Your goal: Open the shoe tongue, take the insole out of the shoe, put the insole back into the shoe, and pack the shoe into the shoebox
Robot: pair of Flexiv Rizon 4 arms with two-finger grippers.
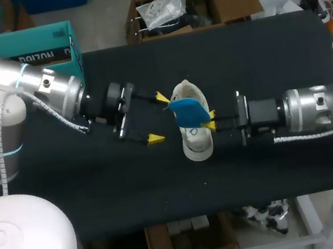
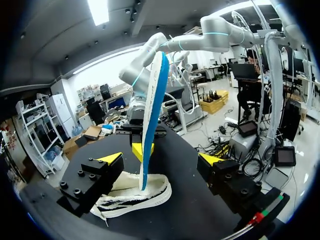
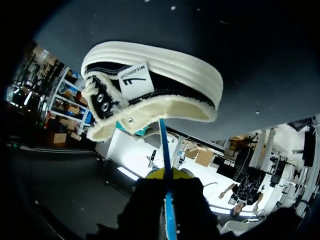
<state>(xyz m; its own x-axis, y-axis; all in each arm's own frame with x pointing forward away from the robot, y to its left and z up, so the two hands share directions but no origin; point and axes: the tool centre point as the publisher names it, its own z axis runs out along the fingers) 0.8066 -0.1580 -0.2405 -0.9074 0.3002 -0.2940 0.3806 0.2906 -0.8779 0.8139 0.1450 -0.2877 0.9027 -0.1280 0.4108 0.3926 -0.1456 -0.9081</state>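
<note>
A cream and black canvas shoe (image 1: 196,145) lies mid-table. A blue-topped insole (image 1: 189,111) stands over its opening, lower end still inside the shoe (image 2: 134,194). My right gripper (image 1: 211,122) is shut on the insole's lower half. In the right wrist view the insole (image 3: 164,145) runs edge-on from that gripper (image 3: 167,176) down into the shoe (image 3: 150,90). My left gripper (image 1: 158,117) is open just left of the shoe, touching nothing. In the left wrist view the insole (image 2: 153,110) rises ahead of this gripper (image 2: 161,159). A teal shoebox (image 1: 24,47) sits at the back left.
The black table (image 1: 257,50) stretches bare to the right and behind the shoe, and along its front edge. My left arm (image 1: 38,89) crosses the table's left part, close to the teal box.
</note>
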